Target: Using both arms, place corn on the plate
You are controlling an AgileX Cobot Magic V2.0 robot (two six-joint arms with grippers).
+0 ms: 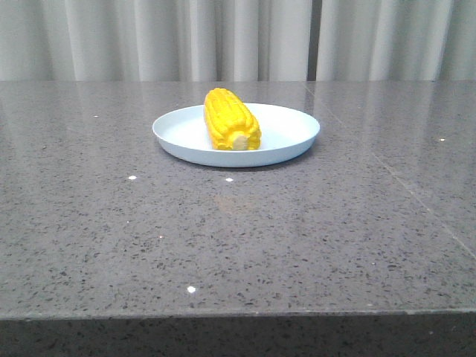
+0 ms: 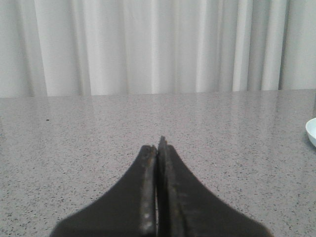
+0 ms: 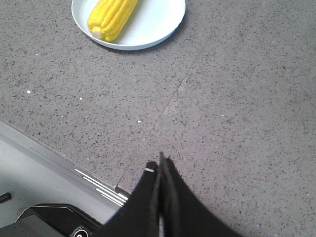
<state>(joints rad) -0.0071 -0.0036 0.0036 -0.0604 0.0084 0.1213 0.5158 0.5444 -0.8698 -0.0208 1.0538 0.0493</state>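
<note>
Lying on the plate (image 1: 286, 126), the corn (image 1: 230, 119) sat a bit left of the plate's centre in the front view, cream stub end facing the camera, other end toward the curtain (image 1: 149, 37) at the back. Corn fully inside the rim, touching the plate floor. Plate rested flat on the grey speckled counter (image 1: 223, 238), nearer the far edge than the near one. No arm showed in the front view.

Left pincer (image 2: 159, 148) had its fingers pressed together w/ nothing between them, hovering high over bare counter; only a sliver of plate rim showed at the edge of that view, well apart from it.

Right pincer (image 3: 160, 165) was also closed tight, empty, above the counter near its front edge, well apart from the plate & corn. A faint seam (image 3: 173, 101) ran across the counter between that pincer and the plate.
</note>
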